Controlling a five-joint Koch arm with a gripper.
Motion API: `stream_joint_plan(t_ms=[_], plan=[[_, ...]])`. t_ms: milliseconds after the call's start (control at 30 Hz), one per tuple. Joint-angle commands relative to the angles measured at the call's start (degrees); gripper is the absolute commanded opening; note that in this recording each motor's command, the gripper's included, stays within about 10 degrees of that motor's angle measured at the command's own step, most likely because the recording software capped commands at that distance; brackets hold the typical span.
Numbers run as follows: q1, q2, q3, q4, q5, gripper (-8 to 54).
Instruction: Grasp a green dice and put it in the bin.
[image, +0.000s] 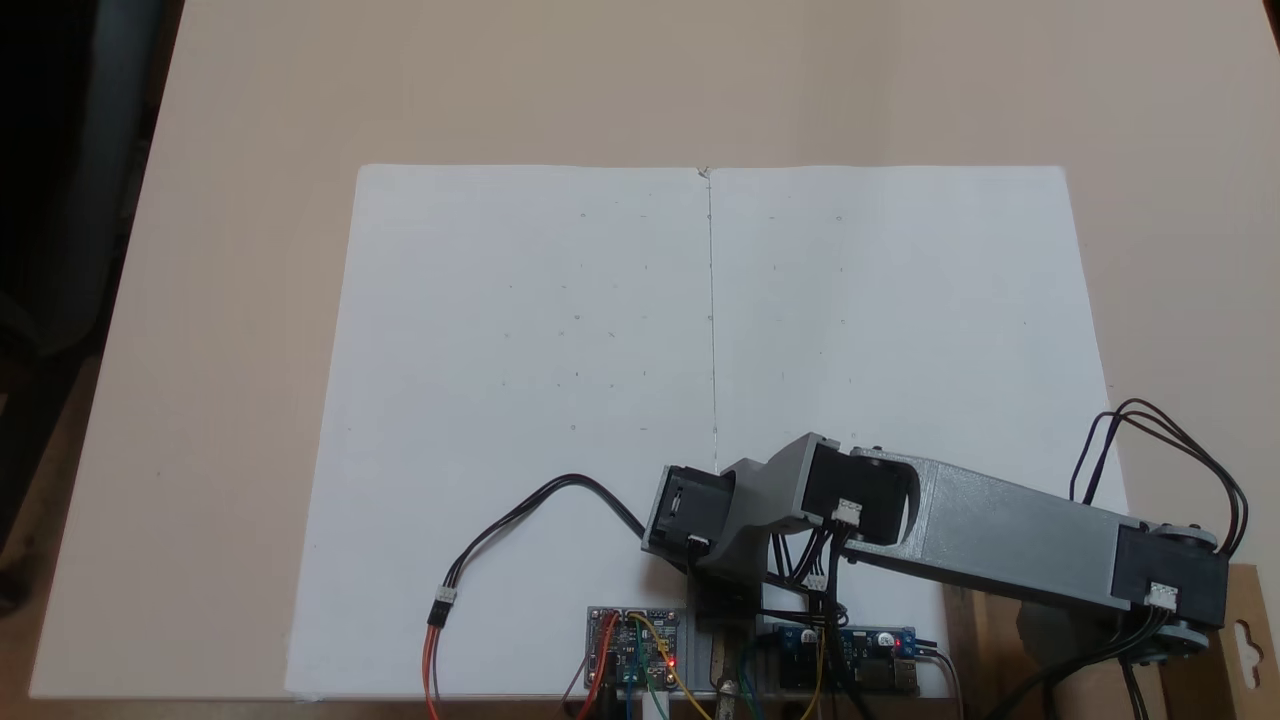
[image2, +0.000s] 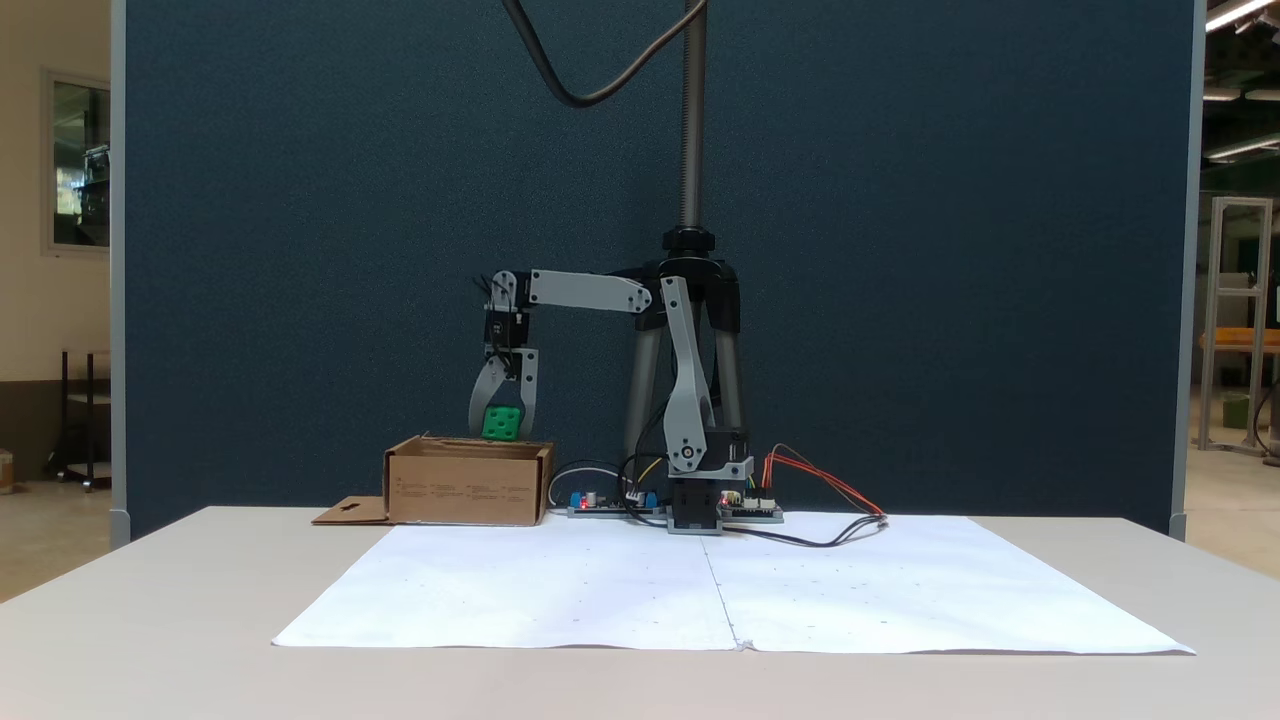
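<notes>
Green dice (image2: 501, 423) sat pinched between the two fingers of the gripper (image2: 501, 428), held in the air just above the open top of the bin (image2: 466, 488), in a fixed view. The jaws pointed straight down and were clamped on its sides. The cardboard bin stood on the table (image2: 200, 600), at the back left corner of the white paper sheets (image2: 720, 590), its flap lying flat to the left. In a fixed view from above, the arm (image: 1000, 535) reached right over the bin's edge.
</notes>
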Motion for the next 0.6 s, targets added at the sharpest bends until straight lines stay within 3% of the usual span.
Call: stream_joint_plan(t_ms=[0, 100, 400, 533, 567], plan=[[0.0, 1.3, -0.9, -0.7, -4.6, 11.7], [-0.9, 1.4, -0.9, -1.2, -2.5, 11.7], [-1.7, 1.4, -0.9, -7.6, 19.8, 11.7], [-1.7, 1.4, -0.8, -7.6, 20.1, 11.7], [-1.7, 1.4, -0.7, -7.6, 20.0, 16.4]])
